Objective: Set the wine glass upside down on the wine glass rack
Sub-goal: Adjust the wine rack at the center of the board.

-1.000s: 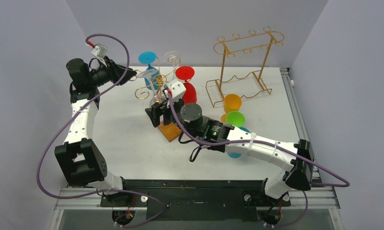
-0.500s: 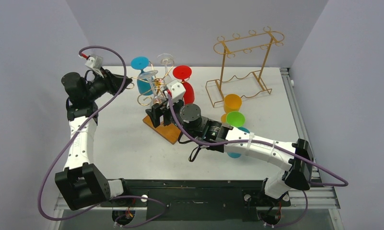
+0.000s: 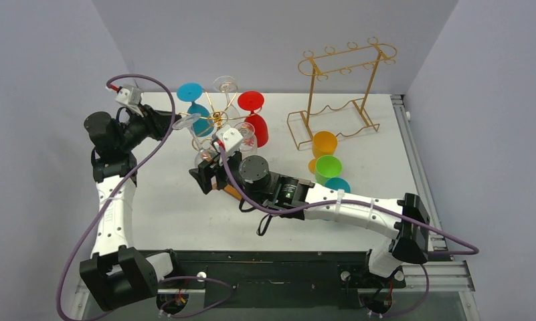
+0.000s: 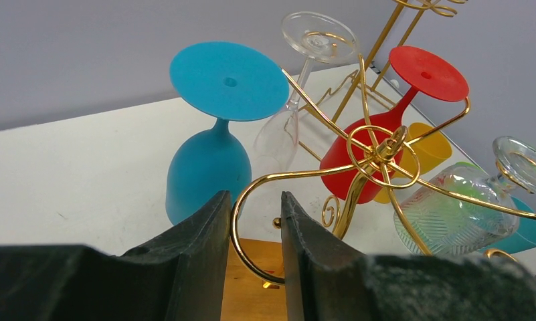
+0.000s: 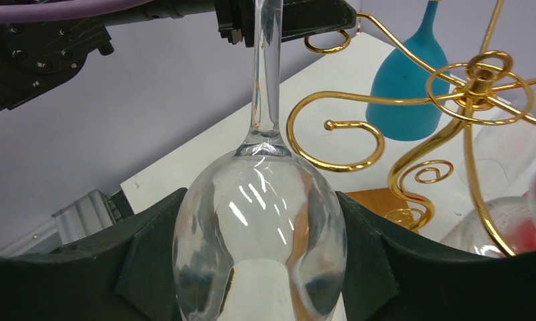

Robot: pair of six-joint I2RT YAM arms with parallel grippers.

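My right end effector (image 5: 261, 257) has slid toward seven o'clock, pinching the clear stemmed wine glass (image 5: 260, 214) by its bowl, foot up, at nine o'clock of the gold wire tree-shaped rack (image 5: 478, 87). My left end effector (image 4: 255, 247), slightly spread, straddles a curl; a tug could topple the rack.

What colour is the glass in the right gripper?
Clear; the wine glass shows best in the right wrist view.

Gold wire rack (image 4: 379, 150), orange-brown wood base (image 4: 268, 257), blue glass (image 4: 208, 170), red glass (image 4: 335, 167), clear glass (image 5: 259, 227), ribbed clear glass (image 4: 452, 217)
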